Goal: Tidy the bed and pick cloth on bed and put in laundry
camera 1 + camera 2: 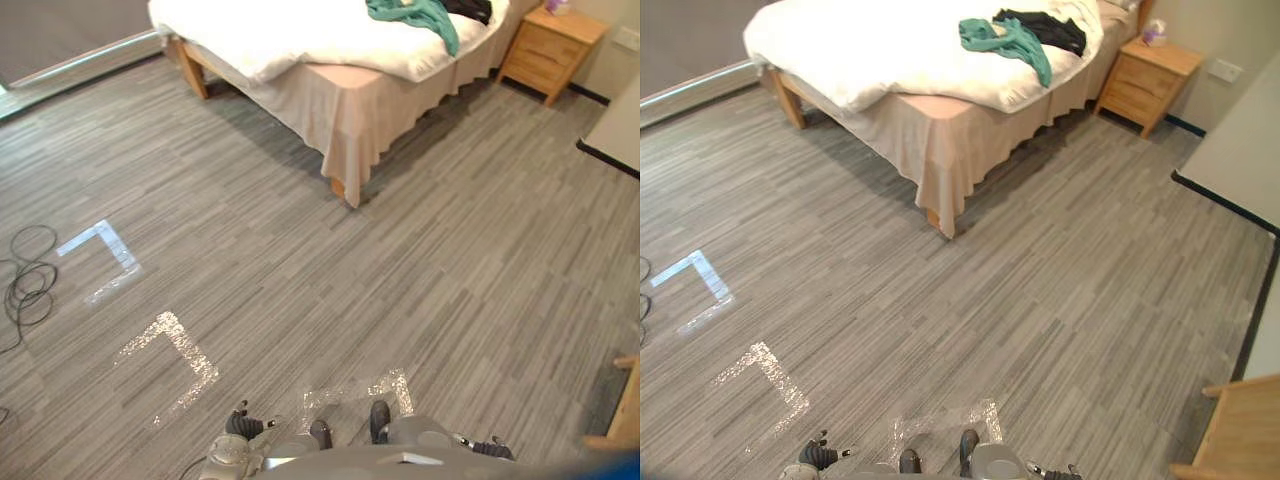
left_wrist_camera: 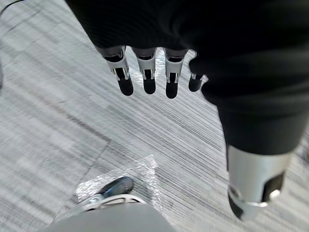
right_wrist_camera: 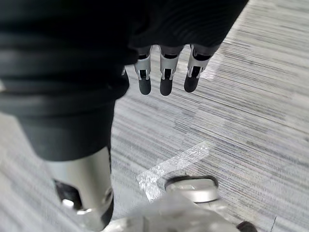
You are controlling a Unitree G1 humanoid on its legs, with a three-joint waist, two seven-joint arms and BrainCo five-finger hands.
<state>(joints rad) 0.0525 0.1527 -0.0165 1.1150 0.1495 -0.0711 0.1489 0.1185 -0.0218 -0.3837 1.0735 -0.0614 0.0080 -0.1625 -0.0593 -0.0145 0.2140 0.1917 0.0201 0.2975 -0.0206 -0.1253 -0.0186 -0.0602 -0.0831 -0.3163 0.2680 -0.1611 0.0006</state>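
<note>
A bed (image 1: 345, 115) with a pink skirt and a rumpled white duvet (image 1: 270, 35) stands far ahead of me. On the duvet's far right lie a green cloth (image 1: 420, 14) and, just beyond it, a black cloth (image 1: 1045, 28). My left hand (image 2: 145, 72) hangs low over the grey floor, its fingers straight and holding nothing. My right hand (image 3: 161, 72) hangs the same way at my other side, open and bare. Both hands are far from the bed.
A wooden nightstand (image 1: 550, 45) stands right of the bed with a small pink thing (image 1: 1155, 32) on top. A white wall (image 1: 1240, 150) runs along the right and a wooden piece (image 1: 1230, 430) sits at lower right. Tape corners (image 1: 105, 250) mark the floor.
</note>
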